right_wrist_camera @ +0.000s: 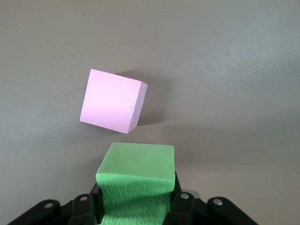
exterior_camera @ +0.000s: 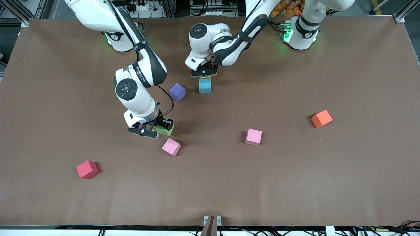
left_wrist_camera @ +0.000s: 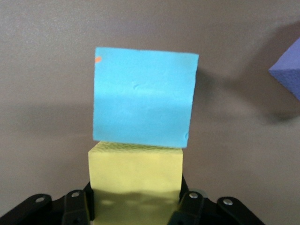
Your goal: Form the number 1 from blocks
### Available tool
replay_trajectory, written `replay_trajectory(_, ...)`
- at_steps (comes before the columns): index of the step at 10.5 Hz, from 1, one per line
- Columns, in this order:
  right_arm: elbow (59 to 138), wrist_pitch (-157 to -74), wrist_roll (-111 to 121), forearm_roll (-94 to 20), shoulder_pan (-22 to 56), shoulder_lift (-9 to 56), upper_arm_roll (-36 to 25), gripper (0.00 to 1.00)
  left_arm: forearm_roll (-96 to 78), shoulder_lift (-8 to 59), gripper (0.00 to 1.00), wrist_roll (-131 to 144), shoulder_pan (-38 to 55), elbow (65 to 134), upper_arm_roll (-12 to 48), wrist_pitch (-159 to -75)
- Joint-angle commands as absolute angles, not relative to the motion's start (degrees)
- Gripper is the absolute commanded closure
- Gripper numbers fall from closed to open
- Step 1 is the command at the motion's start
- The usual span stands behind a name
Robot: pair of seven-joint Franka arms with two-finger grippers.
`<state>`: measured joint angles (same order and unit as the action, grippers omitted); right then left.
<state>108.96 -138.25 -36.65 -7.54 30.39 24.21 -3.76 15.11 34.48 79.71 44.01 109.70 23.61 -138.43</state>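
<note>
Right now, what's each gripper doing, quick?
Left gripper: shut on the yellow foam cube.
Right gripper: shut on the green foam cube.

Yellow block [left_wrist_camera: 135, 180] in my left pincer [exterior_camera: 204, 72], touching blue block [exterior_camera: 205, 86]; green block [right_wrist_camera: 136, 180] in my right pincer [exterior_camera: 154, 128]; pink block [exterior_camera: 171, 147] at its 5 o'clock; second pink block [exterior_camera: 253, 136] on the bench.

Light fell evenly and fairly bright from overhead, and the brown surface [exterior_camera: 295, 183] showed no glare. Each cube cast a short soft shadow. Green lamps glowed at the arm bases. Wrist views were slightly soft up close.
</note>
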Motion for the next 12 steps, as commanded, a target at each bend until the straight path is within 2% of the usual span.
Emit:
replay_trajectory(1,109.25,-137.81,-36.92,-7.73,30.85,23.29,-4.04,0.46,16.7,35.6,1.0,79.28,44.3,107.93,23.47,-137.46)
replay_trajectory(4,109.34,-137.81,-36.83,-7.73,30.85,23.38,-4.04,0.46,16.7,35.6,1.0,78.4,44.3,107.84,22.68,-137.46)
replay_trajectory(5,109.34,-137.81,-36.83,-7.73,30.94,23.38,-4.04,0.46,16.7,35.51,0.87,77.96,44.21,107.84,22.59,-137.46)
replay_trajectory(6,109.34,-137.81,-36.83,-7.73,30.94,23.38,-4.04,0.46,16.7,35.51,0.01,75.61,43.95,107.93,22.41,-137.46)
replay_trajectory(9,109.34,-137.81,-36.83,-7.73,30.94,23.38,-4.04,0.46,16.61,34.72,0.0,75.85,44.56,107.84,22.5,-134.04)
replay_trajectory(12,109.25,-137.81,-36.91,-7.82,30.94,23.38,-4.04,0.46,15.91,30.25,0.0,78.74,44.65,106.88,23.11,-127.03)
